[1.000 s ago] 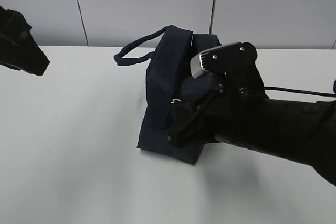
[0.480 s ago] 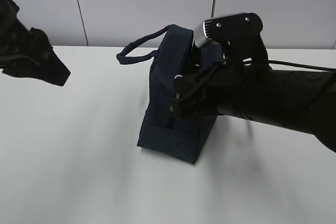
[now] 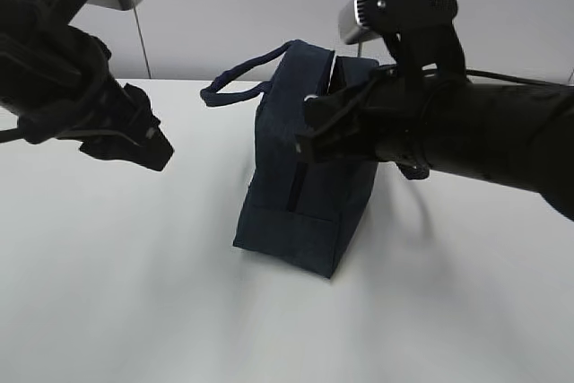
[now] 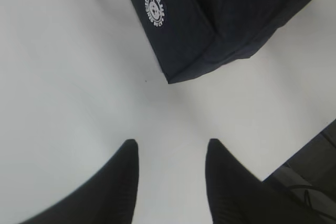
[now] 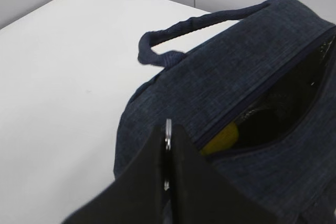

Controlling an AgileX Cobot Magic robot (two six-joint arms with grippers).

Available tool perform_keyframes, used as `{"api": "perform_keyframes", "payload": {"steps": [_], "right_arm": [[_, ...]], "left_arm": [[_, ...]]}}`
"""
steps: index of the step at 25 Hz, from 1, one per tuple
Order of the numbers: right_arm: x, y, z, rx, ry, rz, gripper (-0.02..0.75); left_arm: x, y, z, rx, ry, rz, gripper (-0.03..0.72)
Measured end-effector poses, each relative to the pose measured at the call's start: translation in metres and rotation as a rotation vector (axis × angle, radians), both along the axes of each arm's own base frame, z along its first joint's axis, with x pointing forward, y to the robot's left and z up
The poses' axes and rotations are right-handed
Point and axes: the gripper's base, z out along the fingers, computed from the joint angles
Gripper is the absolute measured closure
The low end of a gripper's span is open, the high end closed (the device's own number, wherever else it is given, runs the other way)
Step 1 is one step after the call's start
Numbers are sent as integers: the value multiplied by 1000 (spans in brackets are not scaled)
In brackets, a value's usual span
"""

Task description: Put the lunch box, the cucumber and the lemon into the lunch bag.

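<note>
The dark navy lunch bag [image 3: 296, 199] stands on the white table, its top zipper partly open. My right gripper [image 3: 307, 143] is at the bag's near top end. In the right wrist view it [image 5: 168, 132] is shut on the metal ring pull [image 5: 168, 125]. The yellow lemon [image 5: 223, 137] shows inside the bag [image 5: 236, 82] through the opening. The lunch box and the cucumber are hidden. My left gripper [image 3: 158, 152] is open and empty, left of the bag. In the left wrist view it [image 4: 170, 148] hovers over bare table below the bag [image 4: 220, 19] and its white logo [image 4: 155, 9].
One loop handle [image 3: 231, 87] hangs out to the bag's back left and also shows in the right wrist view [image 5: 199, 24]. White table [image 3: 117, 275] spreads around the bag. A grey panelled wall [image 3: 242, 6] stands behind.
My right gripper has risen along the bag's near end with the ring pull in it. My left arm has swung in from the far left toward the bag.
</note>
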Motion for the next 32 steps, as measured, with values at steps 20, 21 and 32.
{"api": "perform_keyframes", "payload": {"steps": [20,21,32], "right_arm": [[14,-15,14,54,-17,-85,738],[15,-15,14,62,-12,-90,738],[15,-16,14,117,23,-132,738]], "left_arm": [[19,-50,-30,-38,-165,-98,392],[19,-53,-32,-40,-170,-103,384],[26,-72,-50,-58,-210,-115,230]]}}
